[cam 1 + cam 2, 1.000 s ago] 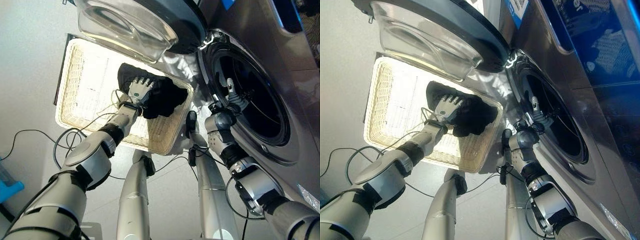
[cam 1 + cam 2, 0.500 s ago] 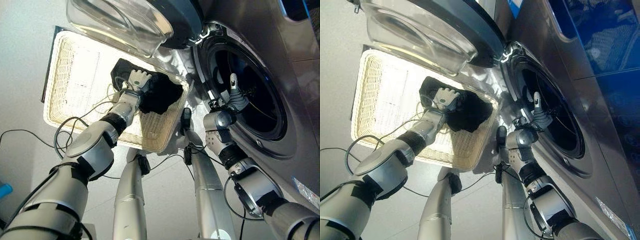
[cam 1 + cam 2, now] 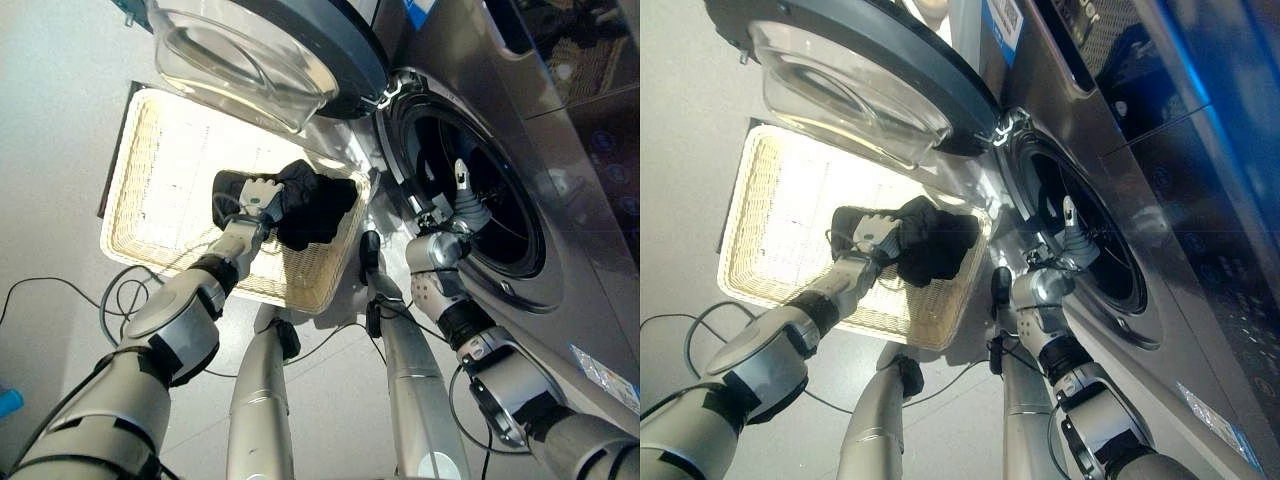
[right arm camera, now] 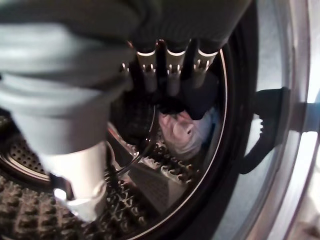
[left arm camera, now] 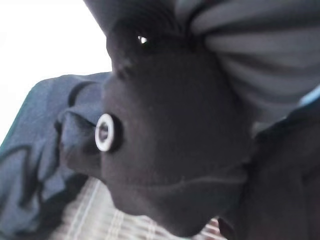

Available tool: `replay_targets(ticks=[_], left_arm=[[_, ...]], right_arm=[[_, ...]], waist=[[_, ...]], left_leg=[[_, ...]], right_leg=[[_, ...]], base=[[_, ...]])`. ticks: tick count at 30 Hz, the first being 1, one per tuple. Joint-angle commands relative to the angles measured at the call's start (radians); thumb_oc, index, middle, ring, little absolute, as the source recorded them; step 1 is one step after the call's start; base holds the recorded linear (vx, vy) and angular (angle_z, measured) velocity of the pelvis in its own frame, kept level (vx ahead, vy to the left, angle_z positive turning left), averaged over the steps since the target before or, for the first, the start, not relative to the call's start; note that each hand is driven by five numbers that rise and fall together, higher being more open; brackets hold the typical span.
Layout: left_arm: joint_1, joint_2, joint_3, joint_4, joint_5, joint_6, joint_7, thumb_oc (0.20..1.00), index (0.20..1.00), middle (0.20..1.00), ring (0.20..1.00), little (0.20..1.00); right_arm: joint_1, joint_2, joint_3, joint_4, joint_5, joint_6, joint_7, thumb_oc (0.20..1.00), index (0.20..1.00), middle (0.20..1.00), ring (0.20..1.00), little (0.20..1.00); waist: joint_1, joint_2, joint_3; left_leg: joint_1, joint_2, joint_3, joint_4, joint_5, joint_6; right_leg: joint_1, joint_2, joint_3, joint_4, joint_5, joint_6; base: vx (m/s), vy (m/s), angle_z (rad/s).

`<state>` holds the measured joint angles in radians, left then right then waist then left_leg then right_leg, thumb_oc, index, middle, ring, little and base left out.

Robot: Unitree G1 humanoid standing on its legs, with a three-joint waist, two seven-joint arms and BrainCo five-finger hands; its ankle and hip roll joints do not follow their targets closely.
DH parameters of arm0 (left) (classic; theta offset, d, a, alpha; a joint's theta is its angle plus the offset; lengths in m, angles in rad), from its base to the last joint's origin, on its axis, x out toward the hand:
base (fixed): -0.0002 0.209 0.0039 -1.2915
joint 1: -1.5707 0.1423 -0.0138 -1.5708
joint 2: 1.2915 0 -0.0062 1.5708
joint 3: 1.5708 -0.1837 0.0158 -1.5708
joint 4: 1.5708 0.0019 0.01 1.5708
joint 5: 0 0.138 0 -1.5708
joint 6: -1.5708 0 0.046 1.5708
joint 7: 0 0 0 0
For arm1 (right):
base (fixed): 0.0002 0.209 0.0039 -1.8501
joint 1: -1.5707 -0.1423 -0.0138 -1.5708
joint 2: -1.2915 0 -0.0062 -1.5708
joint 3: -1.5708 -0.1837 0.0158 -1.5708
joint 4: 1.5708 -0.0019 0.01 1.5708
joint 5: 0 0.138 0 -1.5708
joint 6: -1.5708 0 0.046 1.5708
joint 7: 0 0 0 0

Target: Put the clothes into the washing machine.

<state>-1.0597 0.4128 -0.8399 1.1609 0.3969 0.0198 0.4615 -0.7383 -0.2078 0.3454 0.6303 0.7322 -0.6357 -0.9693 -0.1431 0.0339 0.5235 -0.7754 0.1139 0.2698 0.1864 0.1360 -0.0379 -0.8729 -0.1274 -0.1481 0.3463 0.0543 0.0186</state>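
Observation:
A heap of black clothes lies at the right end of a cream wicker basket on the floor. My left hand is on the heap's left side, its fingers curled into the cloth, which stands bunched up beside it. Up close in the left wrist view, the black cloth shows a white-ringed eyelet. My right hand is at the mouth of the washing machine's drum, with relaxed fingers that hold nothing. Inside the drum lie a light grey piece and a dark blue piece.
The machine's round door hangs open over the far side of the basket. The grey front of the machine takes up the right side. The basket's left half is bare wicker, with pale floor around it.
The camera has shifted. My left hand's fingers went from flat on the black clothes to curled into them, and the cloth is now gathered up. The right hand stays at the drum's mouth.

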Motion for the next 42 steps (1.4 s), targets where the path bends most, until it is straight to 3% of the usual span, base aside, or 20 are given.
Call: replay_targets(ticks=[1,2,4,5,7,10,18,20,23,29,34,42], left_arm=[[-0.041,0.005,0.043,0.014,-0.062,-0.060,0.081,0.200,0.200,0.200,0.200,0.200],[0.009,0.025,0.127,-0.031,-0.103,-0.140,0.150,0.200,0.200,0.200,0.200,0.200],[0.009,0.025,0.127,-0.031,-0.103,-0.140,0.150,0.200,0.200,0.200,0.200,0.200],[0.167,0.037,0.307,-0.164,-0.161,-0.283,0.285,0.200,0.200,0.200,0.200,0.200],[0.205,0.042,0.356,-0.211,-0.166,-0.332,0.307,0.200,0.200,0.200,0.200,0.200],[0.244,0.053,0.391,-0.267,-0.159,-0.386,0.323,0.200,0.200,0.200,0.200,0.200],[0.263,0.069,0.388,-0.339,-0.119,-0.472,0.321,0.200,0.200,0.200,0.200,0.200],[0.261,0.074,0.385,-0.367,-0.132,-0.503,0.296,0.200,0.200,0.200,0.200,0.200],[0.263,0.074,0.392,-0.400,-0.186,-0.534,0.243,0.200,0.200,0.200,0.200,0.200],[0.273,0.072,0.391,-0.474,-0.280,-0.599,0.131,0.200,0.200,0.200,0.200,0.200],[0.274,0.071,0.372,-0.556,-0.331,-0.643,-0.013,0.200,0.200,0.200,0.200,0.200],[0.242,0.084,0.342,-0.593,-0.398,-0.662,-0.166,0.200,0.200,0.200,0.200,0.200]], right_arm=[[0.003,-0.006,-0.006,-0.070,-0.067,0.005,0.025,1.000,1.000,1.000,1.000,1.000],[0.049,-0.008,0.013,-0.101,-0.127,0.081,0.075,1.000,1.000,1.000,1.000,1.000],[0.049,-0.008,0.013,-0.101,-0.127,0.081,0.075,1.000,1.000,1.000,1.000,1.000],[0.168,-0.041,0.075,-0.121,-0.314,0.250,0.256,1.000,1.000,1.000,1.000,1.000],[0.183,-0.081,0.114,-0.097,-0.446,0.345,0.347,1.000,1.000,1.000,1.000,1.000],[0.190,-0.143,0.157,-0.069,-0.596,0.426,0.439,1.000,1.000,1.000,1.000,1.000],[0.104,-0.255,0.225,-0.046,-0.887,0.449,0.458,1.000,1.000,1.000,1.000,1.000],[0.055,-0.285,0.259,-0.072,-0.996,0.462,0.487,1.000,1.000,1.000,1.000,1.000],[0.012,-0.319,0.295,-0.096,-1.045,0.470,0.538,1.000,1.000,1.000,1.000,1.000],[-0.038,-0.333,0.316,-0.085,-1.003,0.450,0.574,1.000,1.000,1.000,1.000,1.000],[-0.091,-0.323,0.304,-0.095,-0.918,0.386,0.652,1.000,1.000,1.000,1.000,1.000],[-0.170,-0.318,0.320,-0.086,-0.894,0.418,0.753,1.000,1.000,1.000,1.000,1.000]], waist=[[0.030,-0.002,-0.003],[0.036,0.001,-0.003],[0.036,0.001,-0.003],[0.051,0.001,-0.003],[0.059,-0.002,-0.003],[0.073,-0.003,-0.003],[0.107,0.000,-0.003],[0.118,0.003,-0.003],[0.129,0.004,-0.003],[0.151,0.009,-0.003],[0.169,0.017,-0.003],[0.178,0.026,-0.003]], left_leg=[[-0.003,-0.030,0.038,0.034,-0.044,-0.074],[0.022,-0.034,0.026,0.037,-0.053,-0.074],[0.022,-0.034,0.026,0.037,-0.053,-0.074],[0.074,-0.038,0.002,0.033,-0.072,-0.068],[0.089,-0.036,-0.001,0.033,-0.078,-0.066],[0.102,-0.034,-0.010,0.034,-0.084,-0.063],[0.117,-0.035,-0.029,0.025,-0.092,-0.058],[0.116,-0.036,-0.035,0.032,-0.096,-0.058],[0.119,-0.037,-0.039,0.037,-0.100,-0.056],[0.118,-0.043,-0.054,0.048,-0.107,-0.052],[0.116,-0.055,-0.072,0.055,-0.110,-0.049],[0.123,-0.064,-0.080,0.060,-0.110,-0.043]], right_leg=[[0.014,0.005,-0.057,0.020,0.003,0.105],[0.040,0.003,-0.061,0.031,-0.014,0.104],[0.040,0.003,-0.061,0.031,-0.014,0.104],[0.089,-0.004,-0.070,0.048,-0.046,0.100],[0.103,-0.010,-0.078,0.052,-0.054,0.100],[0.117,-0.019,-0.090,0.061,-0.064,0.101],[0.132,-0.031,-0.117,0.080,-0.080,0.108],[0.132,-0.037,-0.122,0.089,-0.085,0.110],[0.138,-0.043,-0.129,0.094,-0.089,0.112],[0.147,-0.053,-0.141,0.100,-0.094,0.112],[0.151,-0.058,-0.149,0.105,-0.094,0.109],[0.156,-0.065,-0.148,0.110,-0.090,0.107]], base=[[0.00,0.000,0.00],[0.00,0.000,0.00],[0.00,0.000,0.00],[0.00,-0.011,0.05],[0.00,-0.022,0.09],[0.01,-0.040,0.16],[0.01,-0.052,0.10],[0.00,-0.046,0.05],[0.01,-0.043,0.04],[0.01,-0.049,0.10],[0.01,-0.040,0.12],[0.01,-0.007,0.11]])
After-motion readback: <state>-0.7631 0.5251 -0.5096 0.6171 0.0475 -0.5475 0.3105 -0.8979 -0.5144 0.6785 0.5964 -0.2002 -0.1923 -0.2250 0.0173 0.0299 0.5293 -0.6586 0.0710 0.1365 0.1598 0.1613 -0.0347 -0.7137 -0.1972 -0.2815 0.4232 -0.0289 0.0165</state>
